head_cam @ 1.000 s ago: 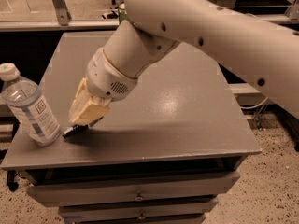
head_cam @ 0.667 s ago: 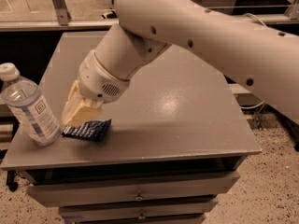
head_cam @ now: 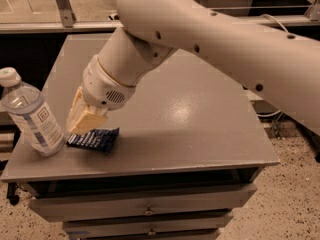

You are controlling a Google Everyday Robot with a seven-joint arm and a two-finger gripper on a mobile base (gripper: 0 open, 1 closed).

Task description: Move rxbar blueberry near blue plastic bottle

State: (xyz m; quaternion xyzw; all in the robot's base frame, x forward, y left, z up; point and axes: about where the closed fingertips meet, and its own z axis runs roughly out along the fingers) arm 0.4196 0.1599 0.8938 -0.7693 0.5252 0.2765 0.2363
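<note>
The rxbar blueberry (head_cam: 93, 139), a flat dark navy bar with white lettering, lies flat on the grey table (head_cam: 200, 129) near its front left corner. The blue plastic bottle (head_cam: 31, 115), clear with a white cap and pale label, stands just left of the bar, leaning slightly, its base almost touching the bar's left end. My gripper (head_cam: 83, 126), with cream-coloured fingers, hangs just above the bar's left end, between bar and bottle. It is open and holds nothing. The bar lies free on the table.
My large white arm (head_cam: 210, 39) stretches across the table from the upper right. The table stands on a drawer cabinet (head_cam: 147, 211). A metal rail and glass (head_cam: 60, 9) run behind it. Speckled floor (head_cam: 295, 199) lies to the right.
The gripper has let go of the bar and moved a little left. The bar, covered by the gripper a second ago, now lies in plain view beside the bottle.
</note>
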